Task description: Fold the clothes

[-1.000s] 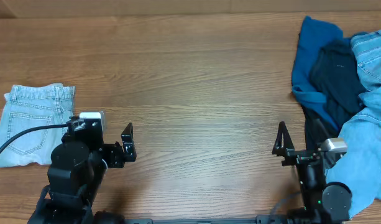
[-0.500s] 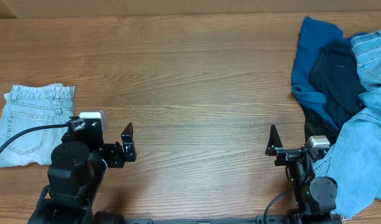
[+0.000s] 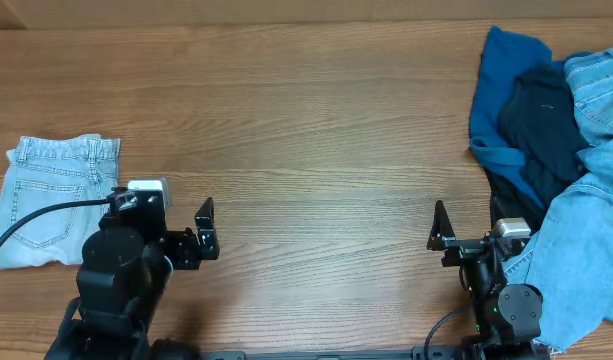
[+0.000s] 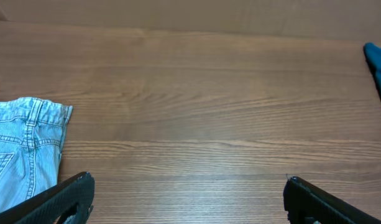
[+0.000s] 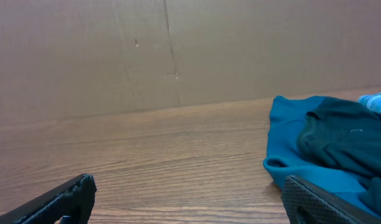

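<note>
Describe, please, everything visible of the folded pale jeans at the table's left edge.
The folded jeans are pale light-wash denim, folded into a compact rectangle, waistband with belt loops toward the far side, one stitched back pocket facing up. They lie flat on the wooden table. In the overhead view a black cable crosses them.

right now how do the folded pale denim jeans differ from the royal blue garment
The pale light-wash denim jeans lie folded flat in a neat rectangle; the royal blue garment is crumpled, unfolded. The jeans lie alone; the blue garment sits in a pile, partly under a dark navy garment. Both rest on the wooden table.
</note>
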Tool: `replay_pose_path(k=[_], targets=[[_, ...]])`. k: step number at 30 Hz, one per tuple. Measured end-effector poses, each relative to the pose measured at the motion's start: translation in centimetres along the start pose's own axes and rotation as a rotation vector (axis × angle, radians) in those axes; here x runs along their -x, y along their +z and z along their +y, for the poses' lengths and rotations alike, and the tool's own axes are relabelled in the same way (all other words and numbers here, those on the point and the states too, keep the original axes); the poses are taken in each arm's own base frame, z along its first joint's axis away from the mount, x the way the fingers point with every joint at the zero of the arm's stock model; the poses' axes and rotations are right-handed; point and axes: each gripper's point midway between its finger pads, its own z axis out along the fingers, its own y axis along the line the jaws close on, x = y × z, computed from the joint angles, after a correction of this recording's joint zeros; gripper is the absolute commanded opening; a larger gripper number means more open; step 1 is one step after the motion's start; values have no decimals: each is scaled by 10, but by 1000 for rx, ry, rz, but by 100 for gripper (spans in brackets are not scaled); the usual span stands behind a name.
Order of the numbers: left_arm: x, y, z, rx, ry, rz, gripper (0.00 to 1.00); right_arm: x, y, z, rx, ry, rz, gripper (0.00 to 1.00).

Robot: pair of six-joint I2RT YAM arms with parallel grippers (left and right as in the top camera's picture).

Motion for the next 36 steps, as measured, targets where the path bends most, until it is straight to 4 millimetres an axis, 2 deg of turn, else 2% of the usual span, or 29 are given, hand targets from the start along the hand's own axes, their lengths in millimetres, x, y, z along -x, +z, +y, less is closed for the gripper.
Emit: replay_pose_path(k=[3, 4, 8, 11, 14, 16, 20, 24, 36], targets=[[-16, -2, 6, 23, 3, 19, 100, 0, 0, 0, 0, 0, 0, 100], [-27, 2, 10, 34, 2, 8, 100, 0, 0, 0, 0, 0, 1, 100], [-63, 34, 17, 25, -12, -130, 100, 0, 0, 0, 0, 0, 0, 100], [-72, 52, 18, -8, -30, -309, 100, 0, 0, 0, 0, 0, 0, 100], [-69, 57, 17, -36, -48, -476, 100, 0, 0, 0, 0, 0, 0, 100], [-70, 58, 17, -45, -53, -523, 100, 0, 0, 0, 0, 0, 0, 100], [-88, 68, 25, -10, -52, -452, 100, 0, 0, 0, 0, 0, 0, 100], [-86, 67, 41, 51, -71, -463, 100, 0, 0, 0, 0, 0, 1, 100], [-85, 67, 42, 56, -72, -463, 100, 0, 0, 0, 0, 0, 1, 100]])
